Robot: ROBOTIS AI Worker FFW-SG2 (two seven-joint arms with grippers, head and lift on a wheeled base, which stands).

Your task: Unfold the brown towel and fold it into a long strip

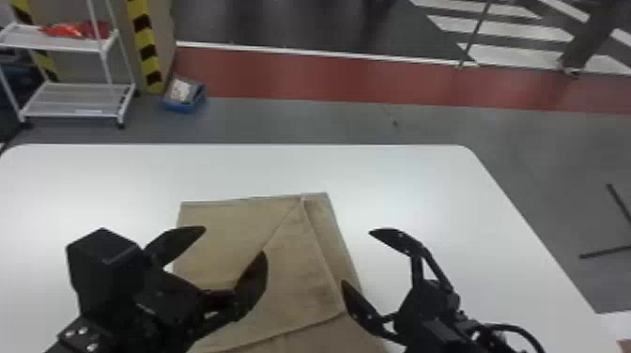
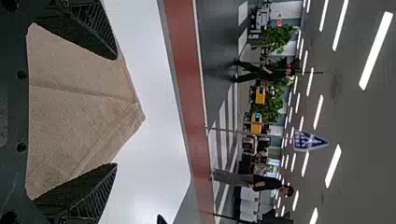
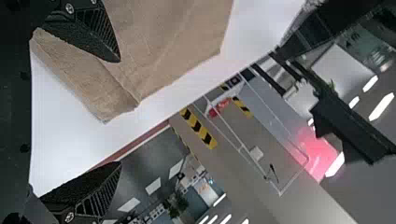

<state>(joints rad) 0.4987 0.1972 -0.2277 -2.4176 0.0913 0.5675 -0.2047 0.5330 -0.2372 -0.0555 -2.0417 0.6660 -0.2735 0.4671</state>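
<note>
In the head view my left gripper [image 1: 234, 241] stands open above the left part of the brown towel [image 1: 291, 263]. My right gripper [image 1: 359, 256] is open too, by the towel's right edge, one finger over that edge and the other above the white table. The towel lies on the table with overlapping layers and a slanting fold running from its far right corner. In the left wrist view the towel [image 2: 84, 107] spreads behind the open left gripper [image 2: 116, 112]. In the right wrist view the open right gripper [image 3: 120, 112] has the towel [image 3: 163, 42] beyond one finger.
The white table [image 1: 399, 188] extends around the towel, with its far edge ahead and a slanting edge at the right. Beyond it on the floor stand a white shelf cart [image 1: 77, 101] and a blue bin [image 1: 185, 107] at the far left.
</note>
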